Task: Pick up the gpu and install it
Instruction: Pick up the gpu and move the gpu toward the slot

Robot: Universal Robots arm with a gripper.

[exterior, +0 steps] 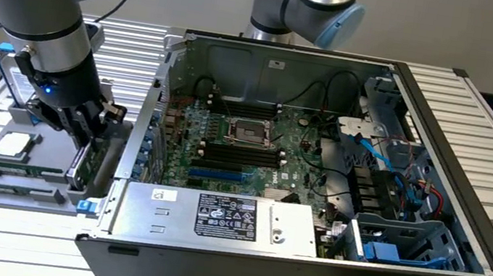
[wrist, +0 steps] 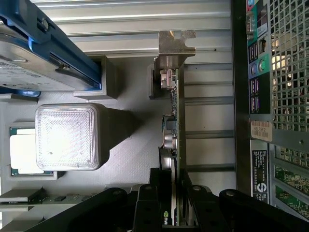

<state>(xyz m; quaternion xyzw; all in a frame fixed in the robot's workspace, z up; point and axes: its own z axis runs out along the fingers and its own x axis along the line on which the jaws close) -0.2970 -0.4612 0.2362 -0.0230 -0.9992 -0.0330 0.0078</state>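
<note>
The gripper point(exterior: 89, 128) has its two fingers point(wrist: 150, 200) opening around the gpu point(wrist: 176, 121), one finger on each flat side. The gpu stands on its edge in a slot of the gray tray point(exterior: 55, 146), right under the gripper. The open computer case point(exterior: 464, 152) sits just beside the tray, on the exterior view's right.

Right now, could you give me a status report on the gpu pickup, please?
Tool opening around the gpu. It stands on edge in the grey holder. The case close alongside, not touching.
</note>
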